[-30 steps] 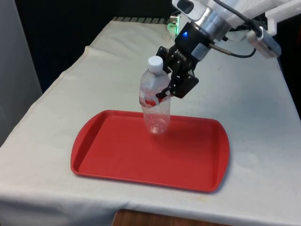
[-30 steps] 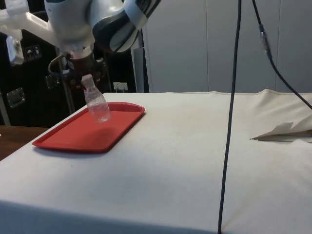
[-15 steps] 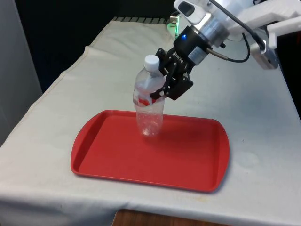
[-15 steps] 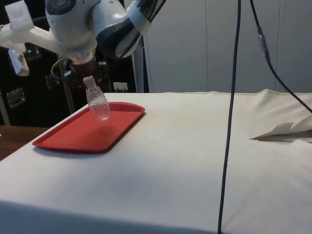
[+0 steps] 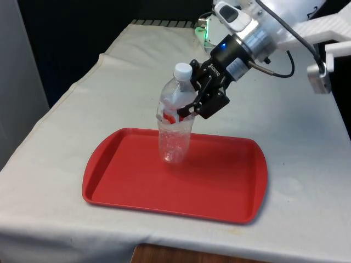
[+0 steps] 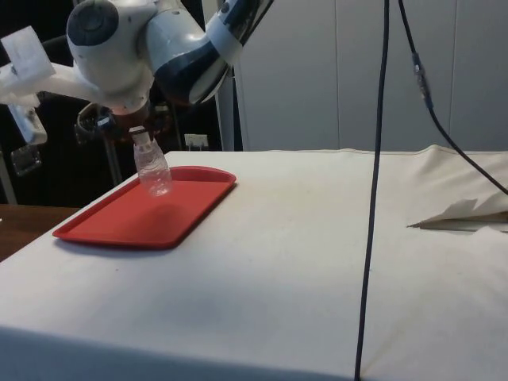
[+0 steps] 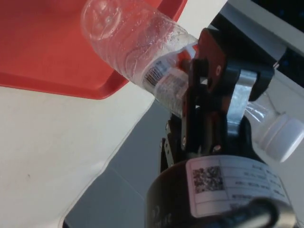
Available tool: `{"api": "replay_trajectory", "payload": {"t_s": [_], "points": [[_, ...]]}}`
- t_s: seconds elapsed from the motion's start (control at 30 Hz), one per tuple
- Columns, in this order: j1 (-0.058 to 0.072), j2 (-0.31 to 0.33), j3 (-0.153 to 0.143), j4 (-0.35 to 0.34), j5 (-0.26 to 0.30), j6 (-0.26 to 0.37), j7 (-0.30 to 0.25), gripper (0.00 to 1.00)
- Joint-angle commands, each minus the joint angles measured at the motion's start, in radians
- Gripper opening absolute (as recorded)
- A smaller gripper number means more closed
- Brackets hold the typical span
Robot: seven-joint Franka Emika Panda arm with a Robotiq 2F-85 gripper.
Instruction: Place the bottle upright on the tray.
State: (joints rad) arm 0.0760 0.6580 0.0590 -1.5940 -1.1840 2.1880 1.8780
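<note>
Front view, near to far: the white-clothed tabletop [image 5: 55,164] carries a red tray [image 5: 219,186] toward its near edge. A clear plastic bottle [image 5: 174,137] with a white cap [image 5: 182,70] and a red-and-white label stands over the tray's far half, at about 11 o'clock from the tray's centre; its base is at or just above the tray floor, contact not resolvable, and its cap leans slightly toward 1 o'clock. The black gripper [image 5: 193,107] reaches in from 2 o'clock, its jaws pinching the bottle at the label band below the shoulder. Side view: the tray [image 6: 119,226] lies at the tabletop's left edge, the bottle [image 6: 153,171] nearly upright over it, the gripper [image 6: 131,131] at its neck. Wrist view: the fingers [image 7: 209,95] clamp the labelled midsection of the bottle [image 7: 137,42], whose base extends over the tray [image 7: 47,47].
</note>
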Motion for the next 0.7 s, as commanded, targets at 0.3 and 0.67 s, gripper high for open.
{"api": "replay_trajectory", "payload": {"t_s": [0.3, 0.67], "points": [[0.009, 0.007, 0.010, 0.002, -0.041, -0.029, 0.062, 0.00], [0.000, 0.014, 0.015, 0.012, -0.025, -0.007, 0.121, 0.00]]}}
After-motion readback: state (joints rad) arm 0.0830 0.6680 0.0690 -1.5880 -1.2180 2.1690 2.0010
